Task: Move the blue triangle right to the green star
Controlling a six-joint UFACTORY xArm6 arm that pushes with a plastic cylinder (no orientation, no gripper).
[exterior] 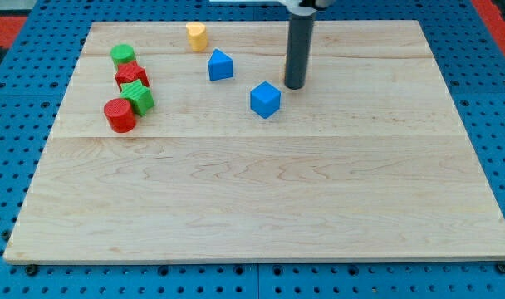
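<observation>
The blue triangle (220,65) lies on the wooden board near the view's top, left of centre. The green star (139,97) sits at the view's left, between a red star-shaped block (131,76) above it and a red cylinder (119,115) below-left of it. My tip (294,84) rests on the board to the right of the blue triangle, about 90 px away, and just up-right of a blue cube (266,100). The tip touches no block.
A green cylinder (123,55) stands above the red star block. A yellow block (196,36) lies near the board's top edge, up-left of the blue triangle. The board (261,191) sits on a blue pegboard surface.
</observation>
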